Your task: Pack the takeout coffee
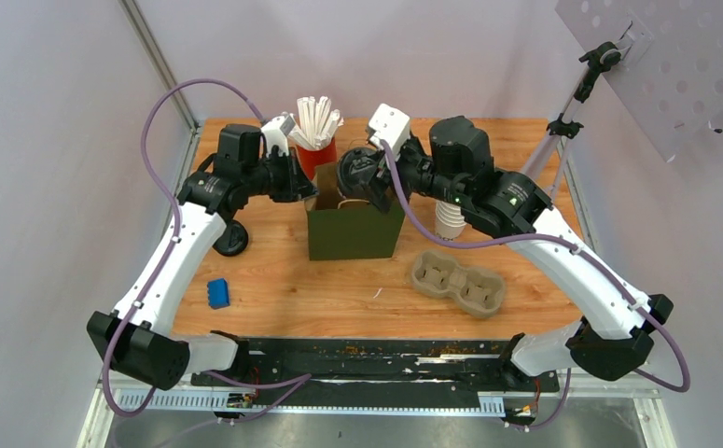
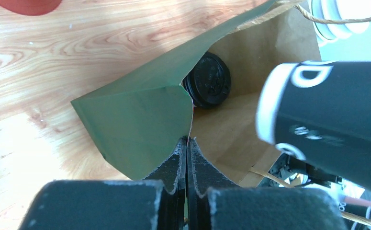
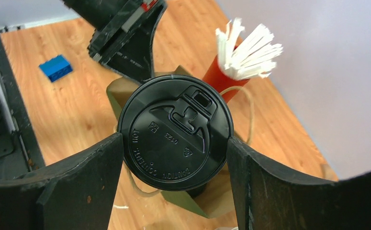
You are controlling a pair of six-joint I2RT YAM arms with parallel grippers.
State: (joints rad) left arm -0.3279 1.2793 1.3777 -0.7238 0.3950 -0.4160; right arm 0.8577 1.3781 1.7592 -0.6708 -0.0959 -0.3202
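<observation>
I saw left gripper (image 2: 187,143) clenched on green bag (image 2: 135,127) rim. My right gripper (image 3: 174,140) grasped takeout coffee (image 3: 176,127) at bag mouth. Behind bag, red cup (image 3: 219,79) held straws (image 3: 248,52).

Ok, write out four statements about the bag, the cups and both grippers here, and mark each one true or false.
1. The left gripper is shut on the rim of the green paper bag. True.
2. The right gripper is empty. False: it holds the takeout coffee, with its round black plastic lid, between its fingers.
3. The red cup of white straws stands beyond the bag. True.
4. The grey pulp two-cup carrier holds a cup. False: both wells are empty.
</observation>
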